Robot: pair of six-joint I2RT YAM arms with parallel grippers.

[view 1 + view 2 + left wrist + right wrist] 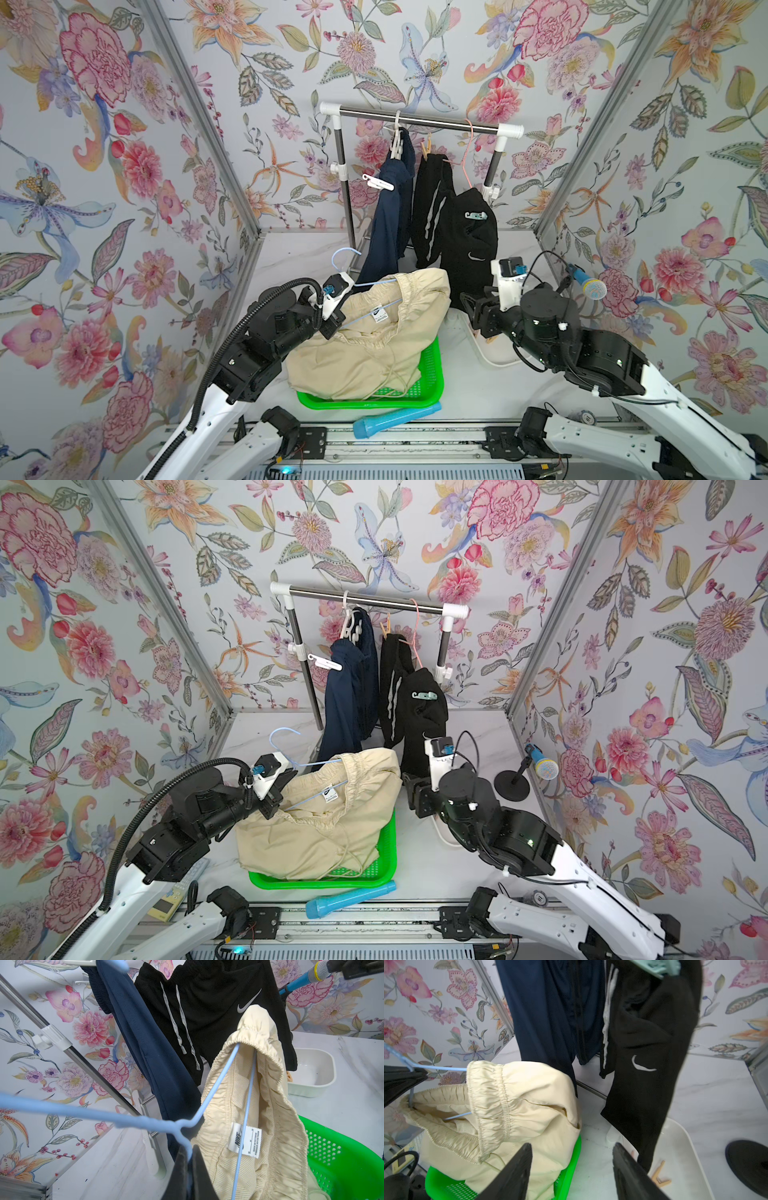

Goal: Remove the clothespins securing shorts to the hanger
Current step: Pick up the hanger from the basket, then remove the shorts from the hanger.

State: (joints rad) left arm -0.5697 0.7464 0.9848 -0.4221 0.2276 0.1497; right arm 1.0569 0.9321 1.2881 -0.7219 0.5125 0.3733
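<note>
The blue hanger (124,1119) is clamped between the closed fingers of the left gripper (188,1151) and held tilted over the green basket (434,374). This is apparently so that the cream shorts (374,336), whose waistband is hooked over one arm of the hanger, can be slid off into the basket, where most of the cloth already lies. No peg is seen on this pair. The right gripper (571,1169) is held beside the basket with its fingers apart and nothing between them, probably about to take hold of the cream shorts. The pegs yet to be removed are found up at the rail (419,119): a white clip (379,183) on the navy shorts (386,232), and a wooden peg (426,147) and a teal clip (476,215) on the black shorts (461,241). Loose wooden pegs (660,1176) lie in the white tray (685,1142), presumably the drop-off place. The work is set on a white marbled tabletop (291,257) enclosed by floral-papered walls (124,166). A blue tube (395,419) and a microphone (592,287) are set aside.
</note>
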